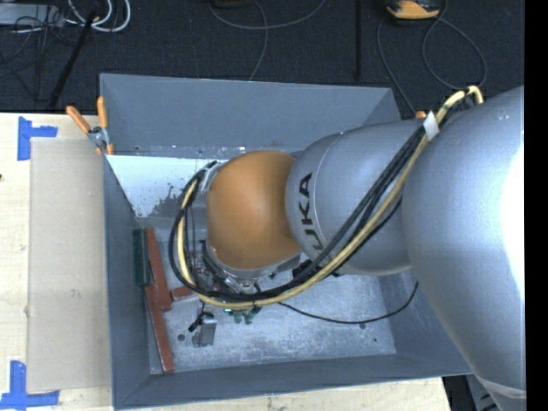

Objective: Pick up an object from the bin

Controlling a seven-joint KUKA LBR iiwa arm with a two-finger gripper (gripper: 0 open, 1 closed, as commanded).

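Silver KUKA arm point(462, 229) is closest to the lens and the biggest thing in shot. It has a smooth rounded metal casing, comes in from the right and covers most of the bin's right half.

Room behind: dark carpet-like floor point(300, 32) beyond the far rim, with loose cables point(103, 11) lying on it.

Grey metal bin point(257, 110) has sloped sheet walls. The flat bottom is scuffed, with pale speckled wear heaviest toward the far-left corner.

Orange cover point(248, 217) on the wrist is a glossy dome over the bin's middle-left. A black and yellow cable bundle point(360, 221) runs down the arm and loops round the dome's left side and under it. The hardware below the dome is dark and cluttered. The jaws sit under there, low over the front-left floor — can't tell if they're open or closed, dome and cabling block the view.

Contents, big to small:
- Long reddish-brown strip point(157, 302) lies flat along the left wall, far to near, with a short tab of the same colour pointing toward the wrist.
- Thin dark-green strip point(139, 259) lies between it and the left wall, alongside its far half.
- Small grey-black piece point(204, 332), blocky, sits on the floor just front-left of the wrist, apart from the brown strip — the nearest loose item to the jaws.
- Tiny green bit point(246, 315) is at the wrist's lower edge. Can't tell whether it is loose or part of the hardware.
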